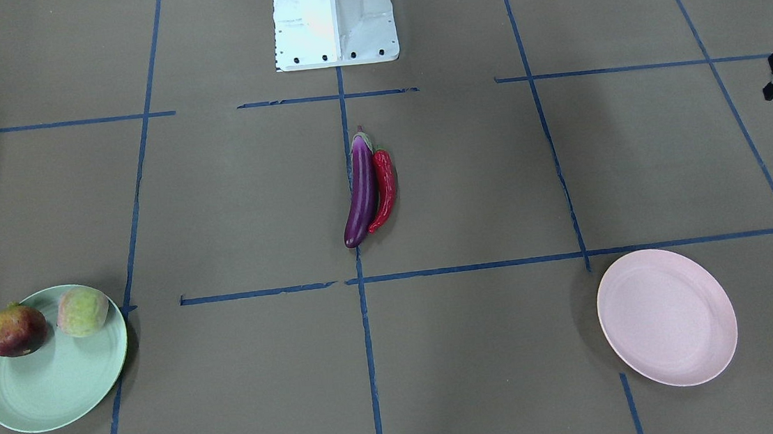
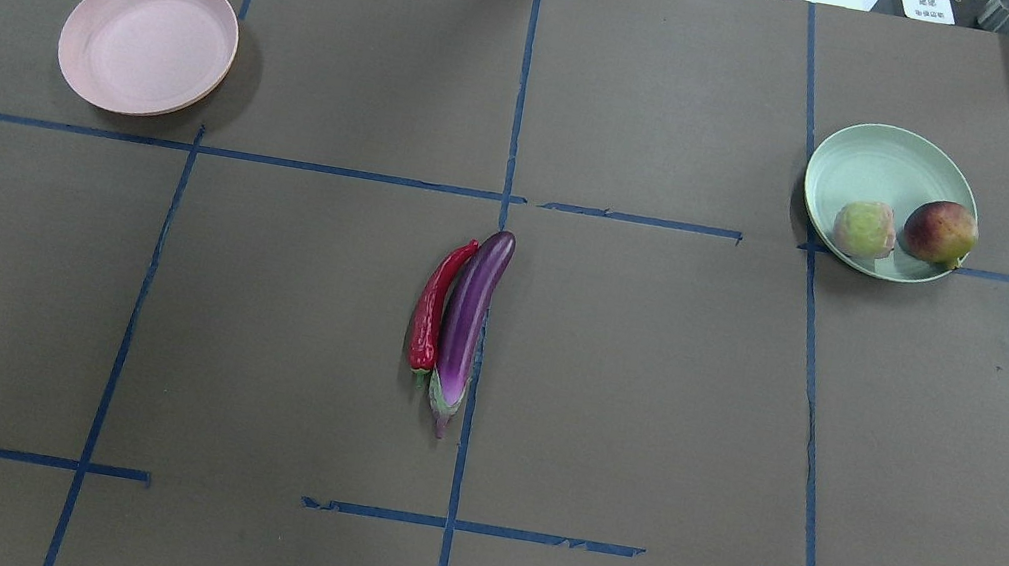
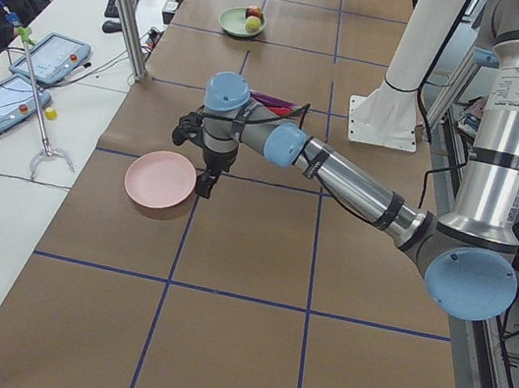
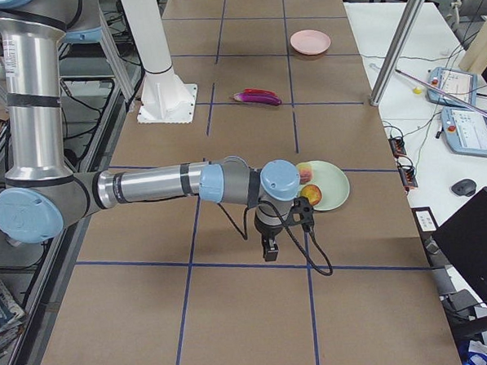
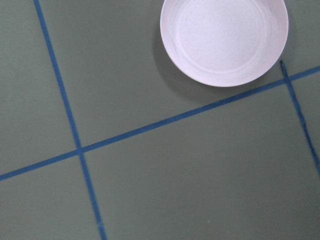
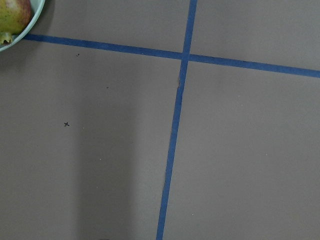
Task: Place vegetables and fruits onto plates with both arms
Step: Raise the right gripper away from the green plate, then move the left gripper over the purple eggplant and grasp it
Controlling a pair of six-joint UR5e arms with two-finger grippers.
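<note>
Purple and glossy, the long slim eggplant [image 2: 471, 318] is lying at the middle of the desk [image 2: 648, 397], touching the curved red chili pepper [image 2: 432, 312]. Both are likely heading for the round pale pink plate [image 2: 148, 42] near the far-left corner. The round mottled red fruit [image 2: 940, 232] and pale green fruit [image 2: 864, 229] are sitting on the mint plate [image 2: 873, 164], far-right. Your left gripper [image 3: 205, 185] is hovering near pink, your right gripper [image 4: 268, 251] near mint; both are released.

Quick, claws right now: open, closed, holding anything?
Left claw: open, holding nothing.
Right claw: open, holding nothing.
</note>
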